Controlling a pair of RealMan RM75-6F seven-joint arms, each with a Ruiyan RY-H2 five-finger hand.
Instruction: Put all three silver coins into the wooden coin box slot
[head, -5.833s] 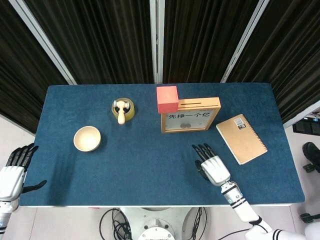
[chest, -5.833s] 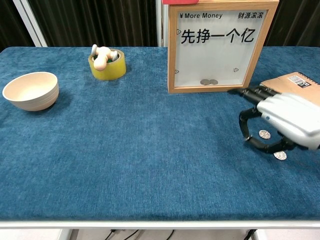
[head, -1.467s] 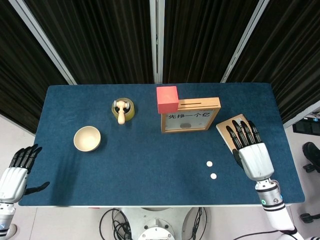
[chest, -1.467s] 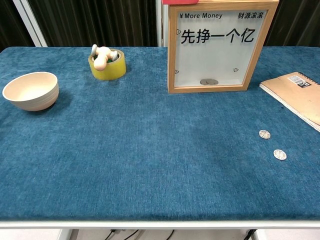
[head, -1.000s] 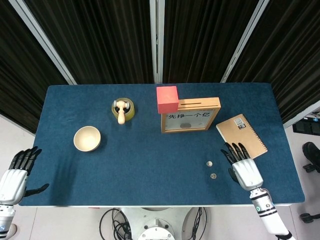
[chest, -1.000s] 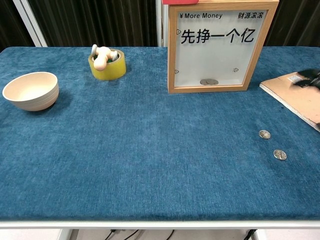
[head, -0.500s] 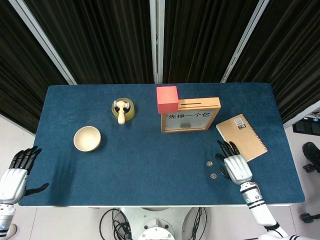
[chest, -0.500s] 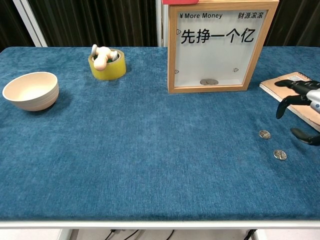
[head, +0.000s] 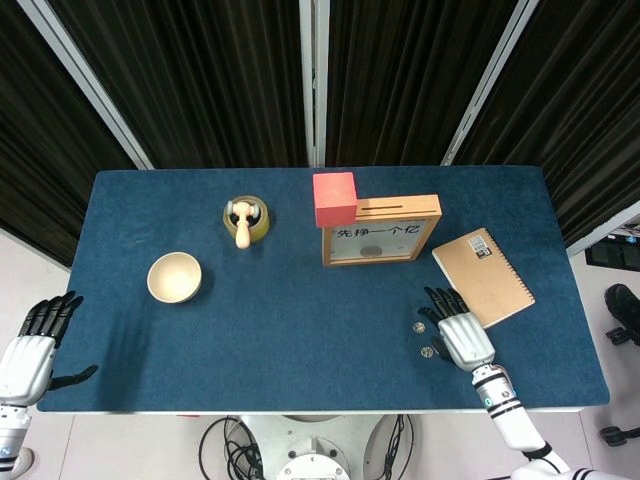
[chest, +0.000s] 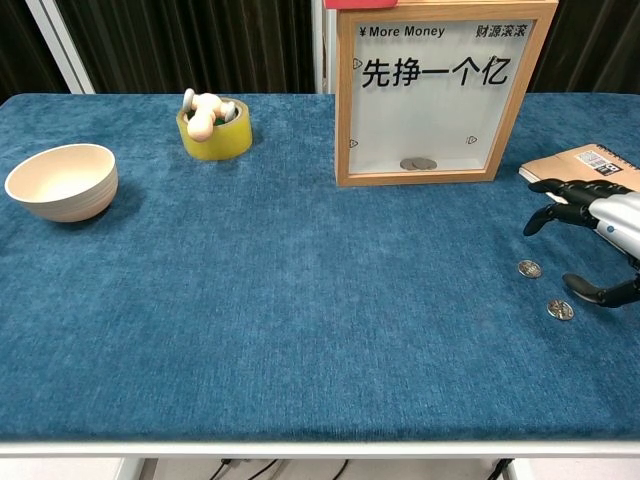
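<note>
Two silver coins lie on the blue cloth at the right front: one coin (head: 419, 327) (chest: 529, 269) and a nearer coin (head: 426, 351) (chest: 560, 310). My right hand (head: 456, 333) (chest: 598, 238) hovers just right of them, open, fingers spread, holding nothing. The wooden coin box (head: 381, 231) (chest: 433, 92) stands upright behind, its slot (head: 385, 209) on the top edge, and coins show inside at the bottom of its window (chest: 419, 164). My left hand (head: 33, 341) hangs open off the table's left front corner.
A red block (head: 335, 198) sits at the box's left top corner. A brown notebook (head: 483, 276) (chest: 585, 165) lies right of the box. A yellow tape roll with a wooden piece (head: 245, 221) (chest: 213, 125) and a cream bowl (head: 174, 277) (chest: 62, 180) are on the left.
My right hand has come down from above the notebook and moved left toward the two coins. The coins and the left hand have not moved.
</note>
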